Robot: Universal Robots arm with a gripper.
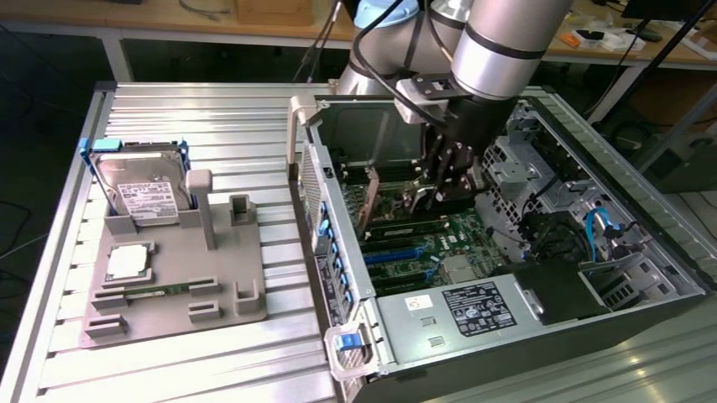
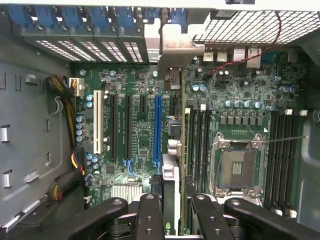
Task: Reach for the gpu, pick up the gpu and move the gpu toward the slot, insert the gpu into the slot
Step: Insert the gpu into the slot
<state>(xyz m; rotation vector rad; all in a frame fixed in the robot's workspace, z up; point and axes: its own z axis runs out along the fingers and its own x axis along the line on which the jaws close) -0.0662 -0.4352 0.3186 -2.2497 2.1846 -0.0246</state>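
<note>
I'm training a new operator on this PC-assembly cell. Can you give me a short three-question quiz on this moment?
1. True or false: the pincer grips the gpu inside the open computer case.
2. Which item sits on the grey tray outside the case? A) hard drive B) keyboard C) monitor
3. Fill in: besides the white slot, the one long slot that is not black is coloured ____.
Key: 1 true; 2 A; 3 blue.
</note>
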